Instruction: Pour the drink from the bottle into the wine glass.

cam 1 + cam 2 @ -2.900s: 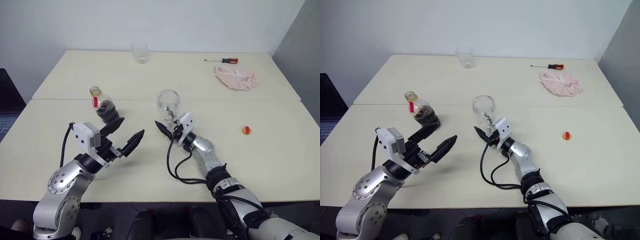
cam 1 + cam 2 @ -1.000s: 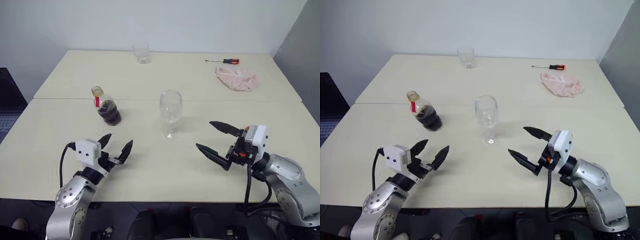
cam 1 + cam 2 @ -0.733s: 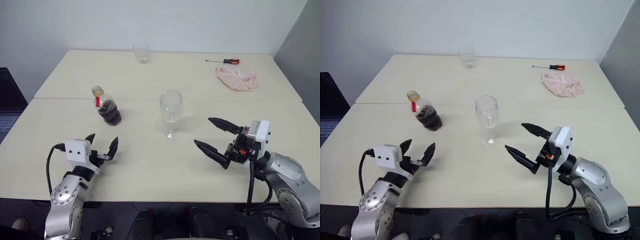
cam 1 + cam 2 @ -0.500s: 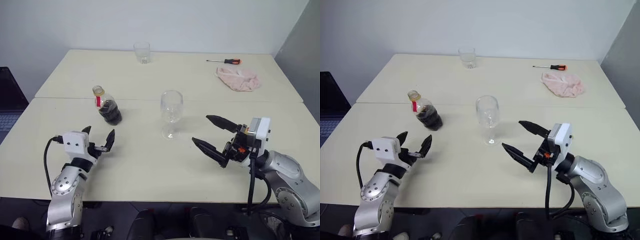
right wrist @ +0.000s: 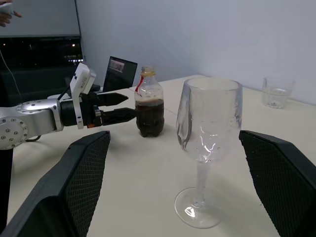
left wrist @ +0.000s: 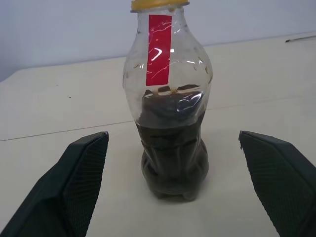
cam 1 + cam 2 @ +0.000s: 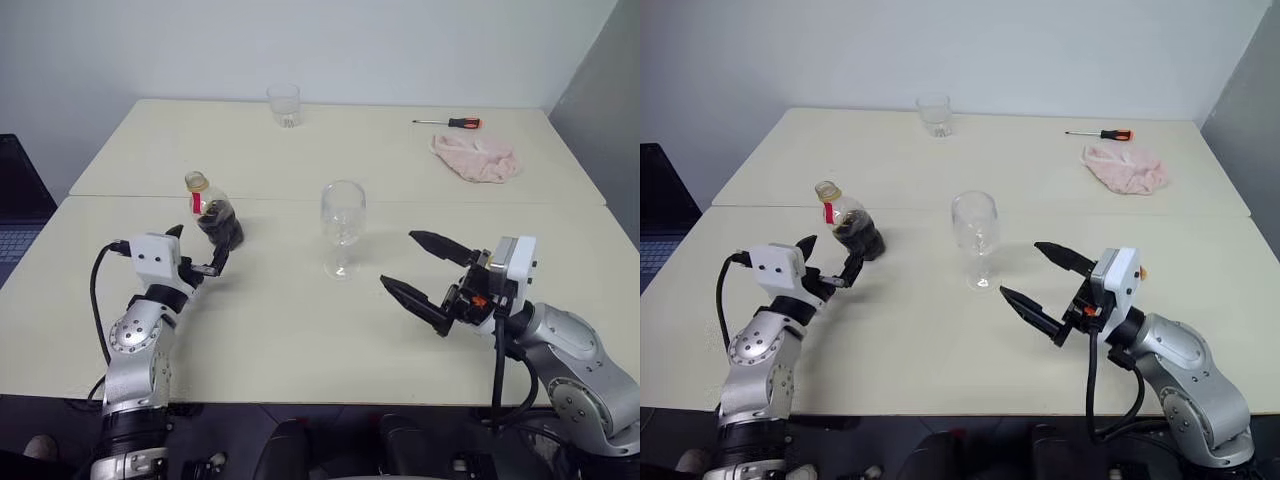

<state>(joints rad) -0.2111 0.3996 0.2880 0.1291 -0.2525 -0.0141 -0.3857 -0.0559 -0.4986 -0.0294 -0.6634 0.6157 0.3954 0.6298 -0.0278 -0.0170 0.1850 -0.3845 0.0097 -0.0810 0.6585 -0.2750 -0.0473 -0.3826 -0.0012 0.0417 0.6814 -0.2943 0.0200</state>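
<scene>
- Bottle (image 7: pixel 214 215) standing upright on table (image 7: pixel 300 330), uncapped, drink (image 6: pixel 172 148) filling its lower half; red label strip, no readable writing.
- Left gripper (image 7: pixel 197 258) sitting level just short of it, jaws wide, holding nothing, likely lining up a side grasp.
- Wine glass (image 7: pixel 342 226) standing empty mid-table.
- Right gripper (image 7: pixel 432 277) hovering beside the glass, spread wide, empty.

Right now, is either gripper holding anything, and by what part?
Nothing is held. The left gripper is open beside the bottle; the right gripper is open, apart from the wine glass.
</scene>
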